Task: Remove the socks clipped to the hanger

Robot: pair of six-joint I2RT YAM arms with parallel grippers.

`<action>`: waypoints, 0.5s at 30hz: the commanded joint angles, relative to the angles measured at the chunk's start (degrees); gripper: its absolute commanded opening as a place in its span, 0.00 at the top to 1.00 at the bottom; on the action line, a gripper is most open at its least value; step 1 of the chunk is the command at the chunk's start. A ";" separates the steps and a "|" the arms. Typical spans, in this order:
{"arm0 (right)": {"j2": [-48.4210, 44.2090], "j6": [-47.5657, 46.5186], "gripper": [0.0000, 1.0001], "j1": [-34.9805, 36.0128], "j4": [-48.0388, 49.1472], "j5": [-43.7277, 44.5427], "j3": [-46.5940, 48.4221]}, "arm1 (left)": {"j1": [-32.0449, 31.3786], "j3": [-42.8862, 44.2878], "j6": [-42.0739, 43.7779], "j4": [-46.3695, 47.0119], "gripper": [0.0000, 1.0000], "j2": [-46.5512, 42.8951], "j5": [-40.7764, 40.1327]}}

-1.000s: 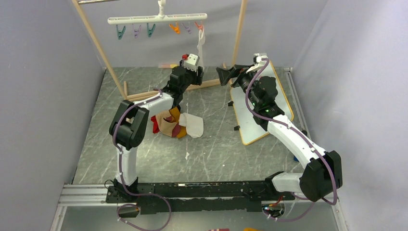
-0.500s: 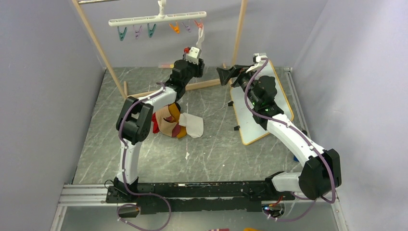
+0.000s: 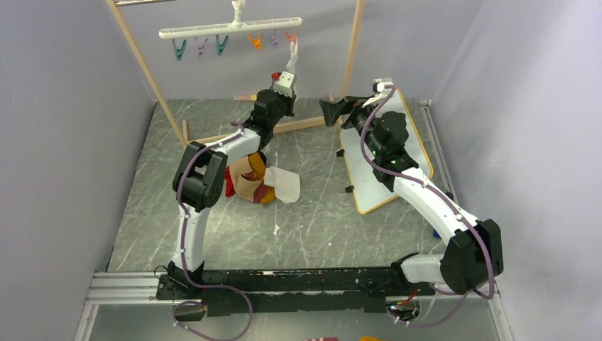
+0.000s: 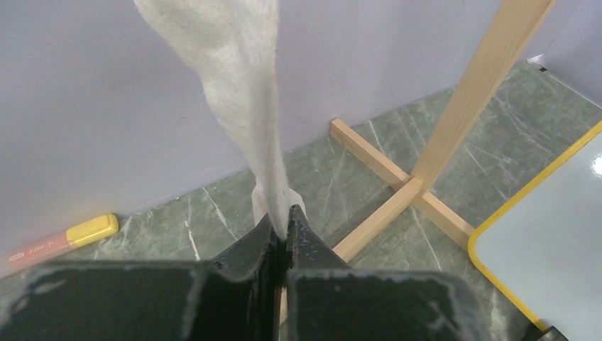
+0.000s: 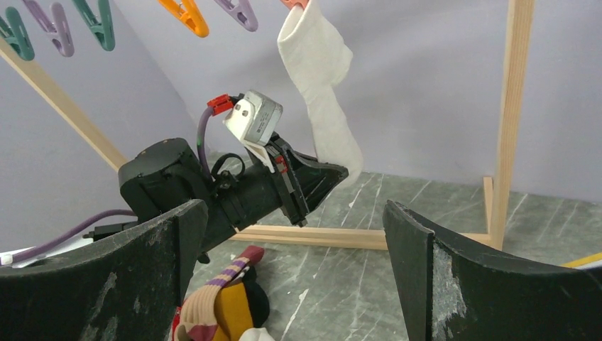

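The white hanger (image 3: 232,28) hangs from the top of the wooden rack, most of its coloured clips empty. One long white sock (image 3: 293,55) dangles from the rightmost clip. My left gripper (image 4: 282,224) is shut on the lower end of this sock (image 4: 241,85); the right wrist view shows the black jaws (image 5: 330,176) pinching its toe. My right gripper (image 5: 294,277) hovers open to the right of it, holding nothing. Several other socks lie in a pile (image 3: 259,181) on the table under the left arm.
The rack's wooden posts (image 3: 353,50) and floor bar (image 3: 298,126) stand close around the left gripper. A yellow-rimmed whiteboard (image 3: 383,177) lies on the right of the table. A pink-and-yellow marker (image 4: 64,238) rests by the back wall.
My left gripper moved a little way to the hanging white sock and closed on its lower end. The right arm stayed put.
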 commanded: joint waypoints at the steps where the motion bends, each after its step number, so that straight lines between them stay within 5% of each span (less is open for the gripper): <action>1: -0.03 0.58 0.00 -0.33 2.40 -0.61 0.40 | -0.07 0.38 0.00 3.44 0.95 -0.99 2.11; 15: 5.99 -0.33 0.00 -0.18 1.13 -0.80 7.57 | -1.81 -10.29 -1.14 8.31 0.95 -5.95 3.49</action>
